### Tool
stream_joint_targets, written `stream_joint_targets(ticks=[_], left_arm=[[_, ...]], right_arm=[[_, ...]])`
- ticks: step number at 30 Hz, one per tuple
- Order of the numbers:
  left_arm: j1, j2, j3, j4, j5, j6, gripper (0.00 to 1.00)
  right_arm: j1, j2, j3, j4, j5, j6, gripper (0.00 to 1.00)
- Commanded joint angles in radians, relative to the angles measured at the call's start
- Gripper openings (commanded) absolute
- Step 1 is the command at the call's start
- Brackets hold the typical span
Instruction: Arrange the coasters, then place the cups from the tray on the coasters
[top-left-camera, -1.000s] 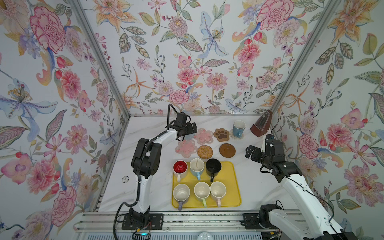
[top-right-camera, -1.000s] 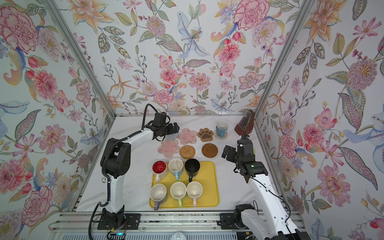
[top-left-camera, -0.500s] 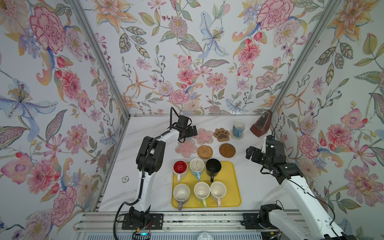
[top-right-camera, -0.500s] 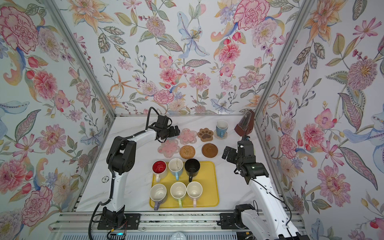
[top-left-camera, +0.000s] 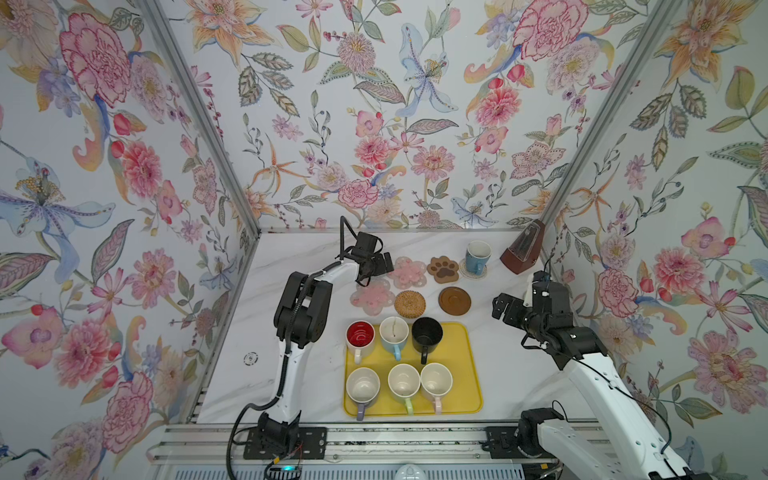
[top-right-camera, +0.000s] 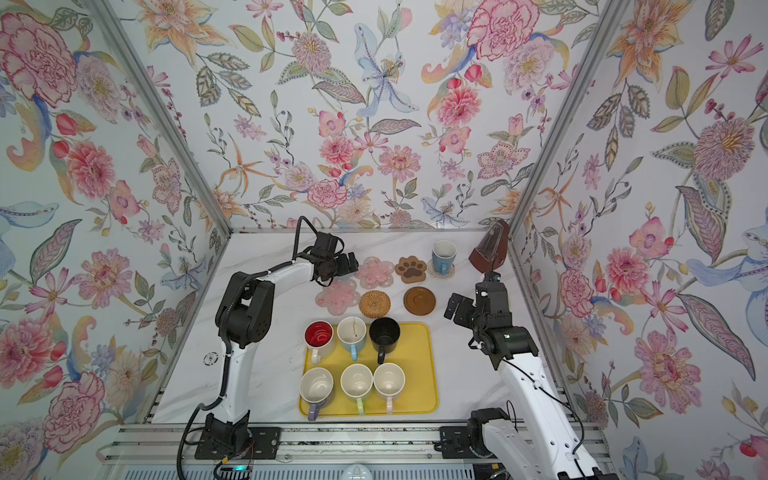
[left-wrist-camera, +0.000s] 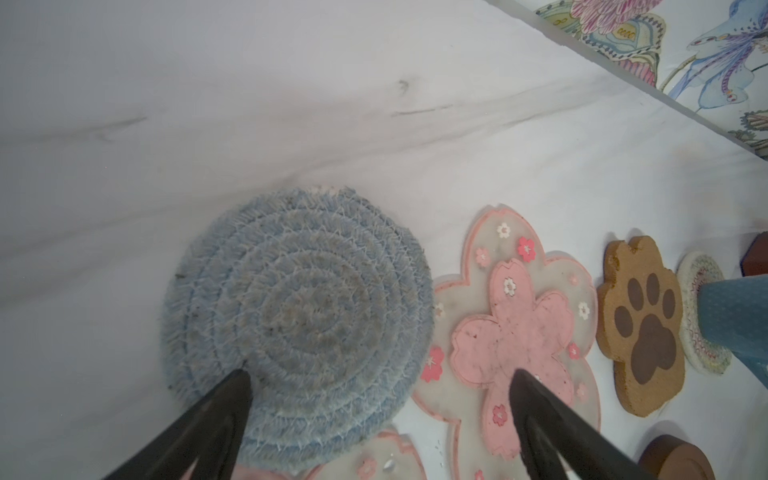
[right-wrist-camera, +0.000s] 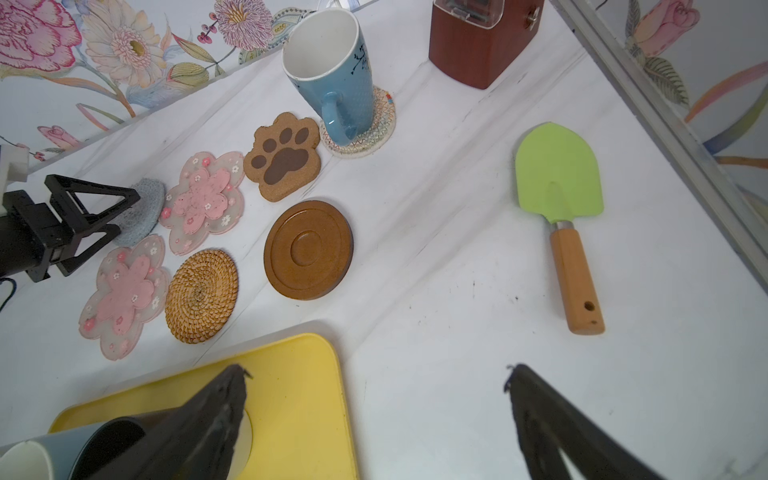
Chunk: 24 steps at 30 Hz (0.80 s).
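Tray (top-left-camera: 463, 370) lay front centre and held six mugs (top-left-camera: 404, 381) in two rows of three. Behind it, left to right, lay flower coaster (top-left-camera: 372, 296), rattan coaster (top-left-camera: 410, 304), disc (top-left-camera: 454, 300). Behind those lay woven coaster (left-wrist-camera: 297, 316), second flower (top-left-camera: 410, 272), paw (top-left-camera: 444, 269), mat (right-wrist-camera: 382, 120) bearing a mug (top-left-camera: 478, 253). Metronome (top-left-camera: 523, 253) stood rightmost.

Looks like a robot lab test booth, not a lived-in room. Closed in on left, far and right by floral wallpaper panels (top-left-camera: 374, 124) joined at the corners by bare aluminium posts (top-left-camera: 201, 116). White marble-look tabletop (top-left-camera: 511, 374). Slotted metal rail (top-left-camera: 395, 442) along the near edge, with two arm bases (top-left-camera: 282, 436) bolted on.
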Motion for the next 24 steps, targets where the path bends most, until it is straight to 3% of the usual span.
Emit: stream_joint_targets(ticks=[1, 8, 24], left_arm=[[0.027, -0.021, -0.047, -0.027, -0.052, -0.023, 0.99], [0.047, -0.039, -0.078, -0.01, -0.049, -0.026, 0.99], [0.023, -0.088, -0.088, 0.064, 0.071, -0.003, 0.99]], right_arm=[[-0.002, -0.008, -0.014, -0.02, 0.008, 0.01, 0.99], [-0.002, -0.007, -0.014, -0.019, 0.007, 0.01, 0.99], [-0.001, 0.005, 0.013, -0.019, 0.004, 0.006, 0.99]])
